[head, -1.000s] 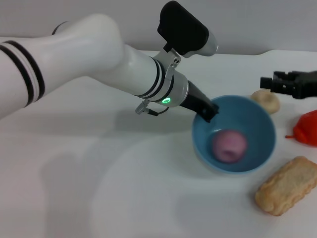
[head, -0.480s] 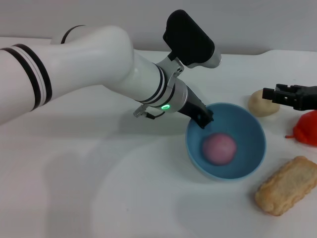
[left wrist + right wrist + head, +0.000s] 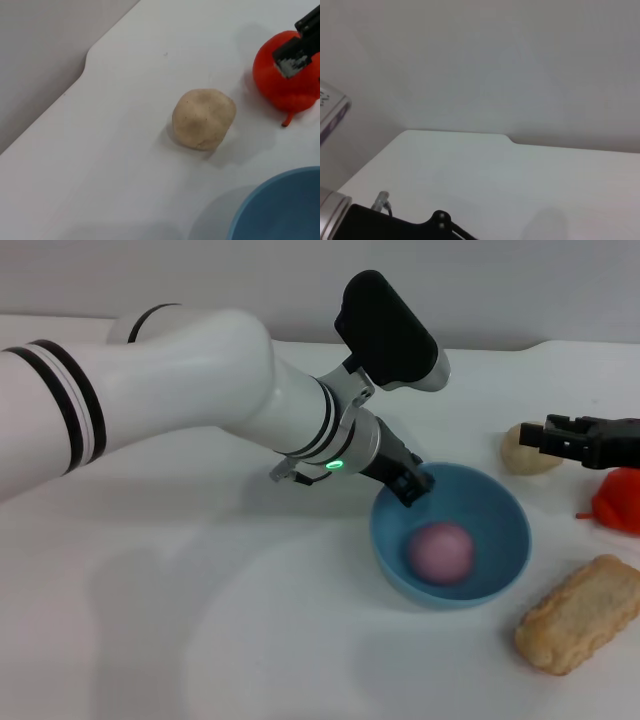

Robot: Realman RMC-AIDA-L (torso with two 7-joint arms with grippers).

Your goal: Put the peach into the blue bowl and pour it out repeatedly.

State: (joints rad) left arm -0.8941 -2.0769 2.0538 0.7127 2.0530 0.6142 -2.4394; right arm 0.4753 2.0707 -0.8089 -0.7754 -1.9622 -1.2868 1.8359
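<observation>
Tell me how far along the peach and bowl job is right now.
Done: the peach lies inside the blue bowl, which sits level on the table. In hand: the left gripper is clamped on the bowl's back-left rim. Left: letting go of the bowl and pulling the left gripper away. The right gripper hovers beside the beige ball, away from the bowl.

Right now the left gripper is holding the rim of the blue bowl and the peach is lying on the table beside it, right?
Not quite. The left gripper does hold the blue bowl by its rim, but the peach lies inside the bowl, not beside it, as the head view shows.
</observation>
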